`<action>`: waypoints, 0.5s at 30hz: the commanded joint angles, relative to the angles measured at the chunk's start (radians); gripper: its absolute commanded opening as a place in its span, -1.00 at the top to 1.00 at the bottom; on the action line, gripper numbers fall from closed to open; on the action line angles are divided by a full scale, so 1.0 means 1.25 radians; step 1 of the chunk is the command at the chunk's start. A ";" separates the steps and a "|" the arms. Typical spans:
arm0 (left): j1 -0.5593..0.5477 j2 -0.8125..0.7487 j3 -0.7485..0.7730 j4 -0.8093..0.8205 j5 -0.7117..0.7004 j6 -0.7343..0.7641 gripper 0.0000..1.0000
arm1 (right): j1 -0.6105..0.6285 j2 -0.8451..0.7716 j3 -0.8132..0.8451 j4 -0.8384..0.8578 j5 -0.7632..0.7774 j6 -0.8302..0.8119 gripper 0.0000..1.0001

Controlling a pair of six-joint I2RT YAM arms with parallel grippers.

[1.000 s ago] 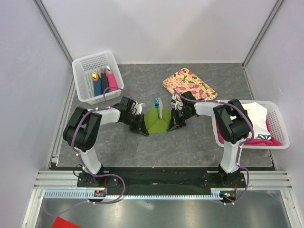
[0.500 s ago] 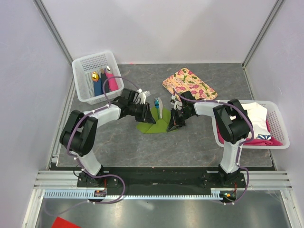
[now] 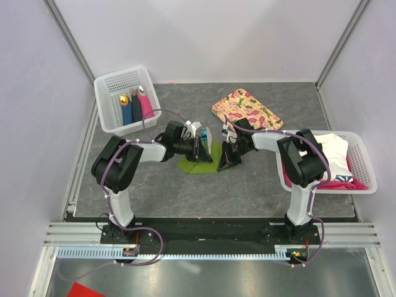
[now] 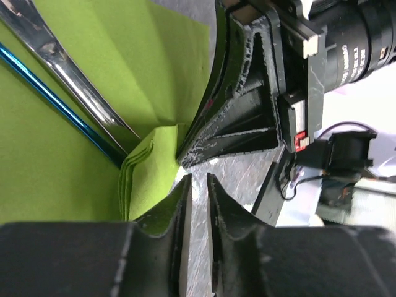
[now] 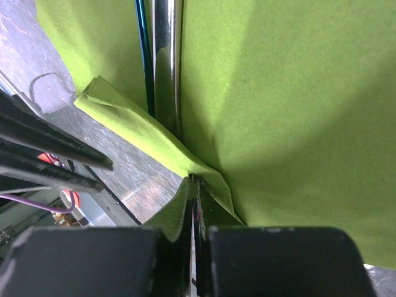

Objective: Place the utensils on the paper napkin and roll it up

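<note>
The olive-green paper napkin (image 3: 189, 166) lies crumpled on the table between my two grippers. A blue utensil (image 3: 203, 132) and a silvery utensil (image 3: 209, 135) lie side by side on it, their ends sticking out at the far side. In the left wrist view the blue (image 4: 55, 93) and silvery (image 4: 68, 68) utensils cross the napkin (image 4: 74, 154). My left gripper (image 4: 199, 179) sits over the napkin's middle (image 3: 203, 150), jaws slightly apart with only table between them, next to a folded corner. My right gripper (image 5: 193, 180) is shut on the napkin's (image 5: 278, 93) folded front edge.
A white basket (image 3: 108, 93) at the back left holds dark blue and pink bundles with a gold piece. The pink-flowered tray (image 3: 246, 110) lies behind the right gripper. A white basket (image 3: 365, 179) with white and pink cloths stands at the right.
My left gripper has swung right from the napkin's left edge to over its middle. The napkin's raised left side has come down and lies flat. The right arm has not moved.
</note>
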 commanded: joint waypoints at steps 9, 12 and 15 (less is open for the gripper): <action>0.007 0.076 -0.033 0.196 -0.039 -0.135 0.83 | 0.001 0.020 0.032 -0.018 0.027 -0.033 1.00; 0.011 0.094 -0.029 0.204 -0.038 -0.147 0.87 | 0.001 0.018 0.035 -0.023 0.026 -0.033 1.00; 0.017 0.104 -0.033 0.221 -0.038 -0.162 0.91 | 0.001 0.018 0.035 -0.028 0.026 -0.036 1.00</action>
